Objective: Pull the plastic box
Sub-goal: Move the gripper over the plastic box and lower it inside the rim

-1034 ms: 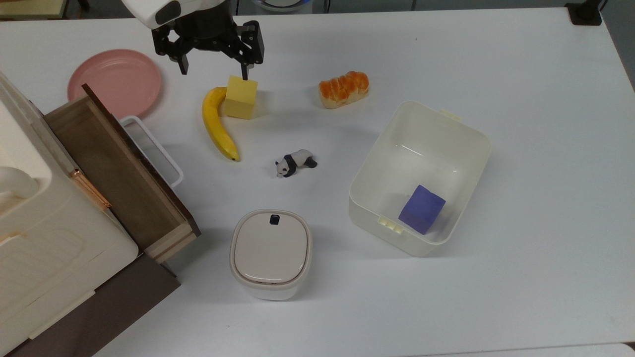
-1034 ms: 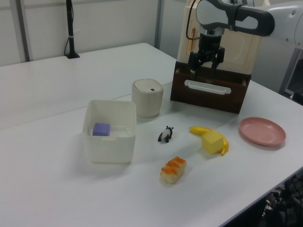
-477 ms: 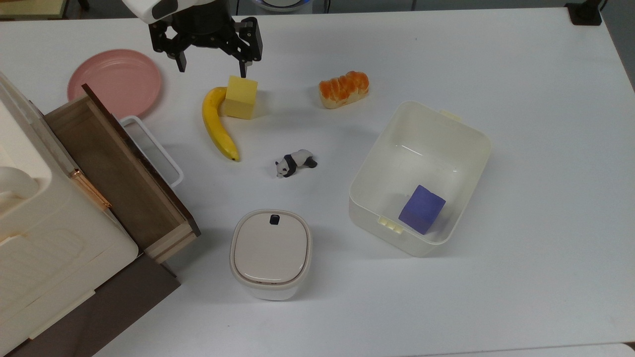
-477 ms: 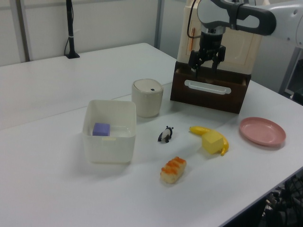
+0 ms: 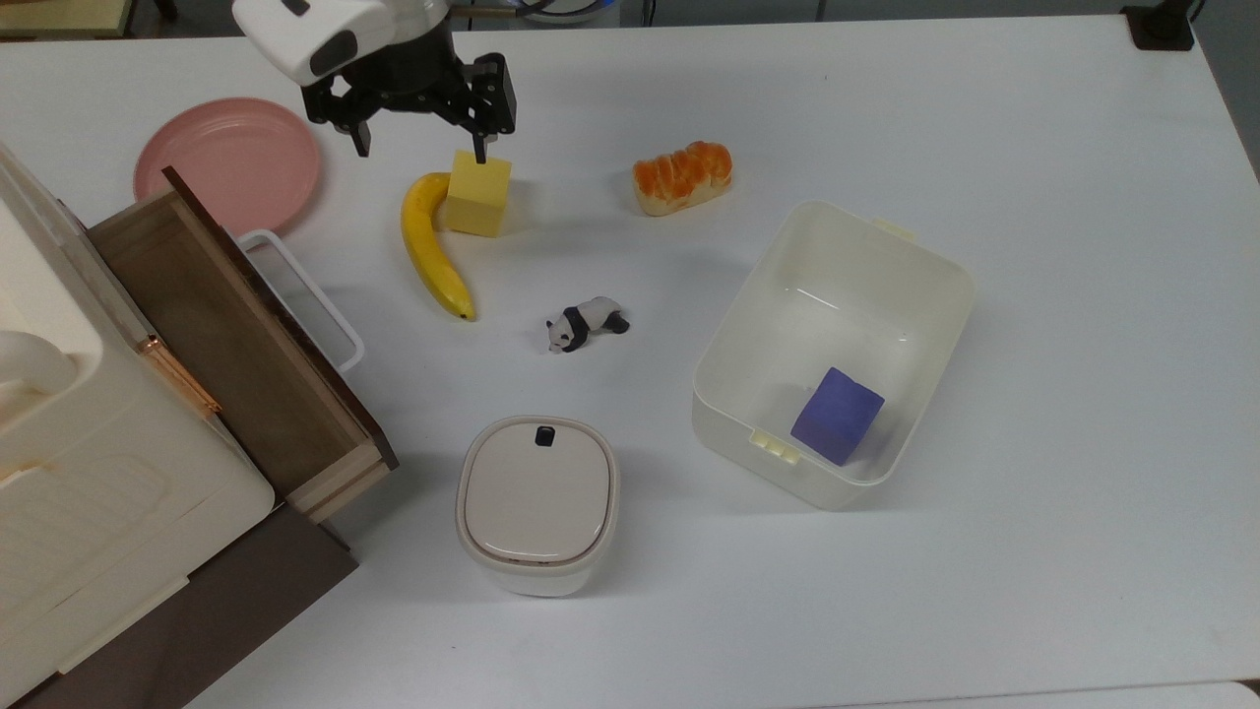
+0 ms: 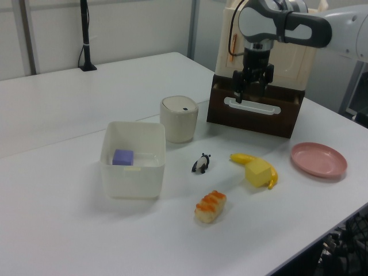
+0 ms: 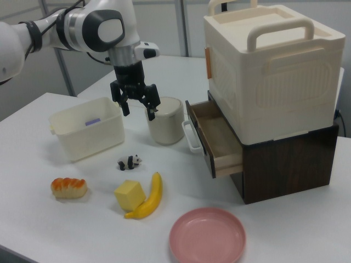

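One arm holds its hand (image 5: 420,150) in the air with the two fingers spread apart and nothing between them, above the yellow block (image 5: 479,193) and banana (image 5: 430,246) near the top view's upper left. The plastic box (image 5: 934,330), lidless and cream-white, sits on the white table (image 5: 1083,197) well apart from the hand, toward the top view's right, with a purple cube (image 5: 838,415) resting inside it near the latch-tab end.

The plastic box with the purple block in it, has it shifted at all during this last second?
No. In the top view the plastic box sits just as far from the toy panda and the bread as before.
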